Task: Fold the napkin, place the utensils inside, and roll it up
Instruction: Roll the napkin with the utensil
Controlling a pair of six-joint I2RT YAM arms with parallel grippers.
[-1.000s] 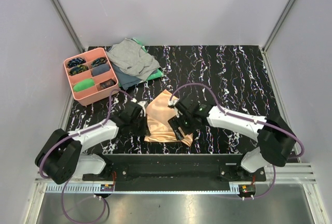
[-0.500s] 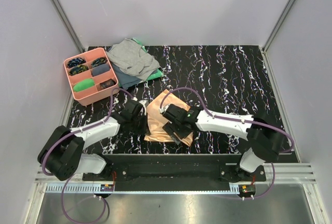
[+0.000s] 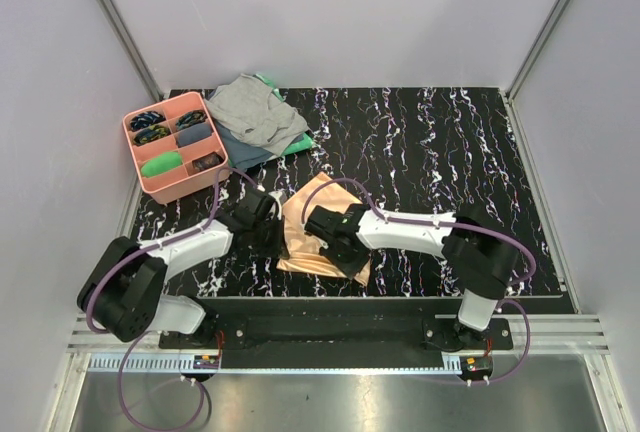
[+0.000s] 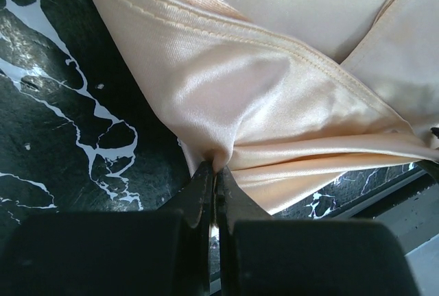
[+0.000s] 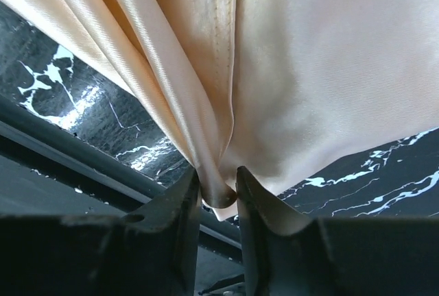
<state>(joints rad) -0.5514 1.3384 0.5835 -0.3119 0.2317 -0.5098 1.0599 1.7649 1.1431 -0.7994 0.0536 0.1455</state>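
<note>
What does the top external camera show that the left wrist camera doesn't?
Only the top external view shows the pink tray, the grey cloth and the right arm reaching onto the napkin. Only the left wrist view shows, close up, the left tool shut on a pinched fold of it, and the stitched hem. Both show the peach napkin lying on the black marbled table.
</note>
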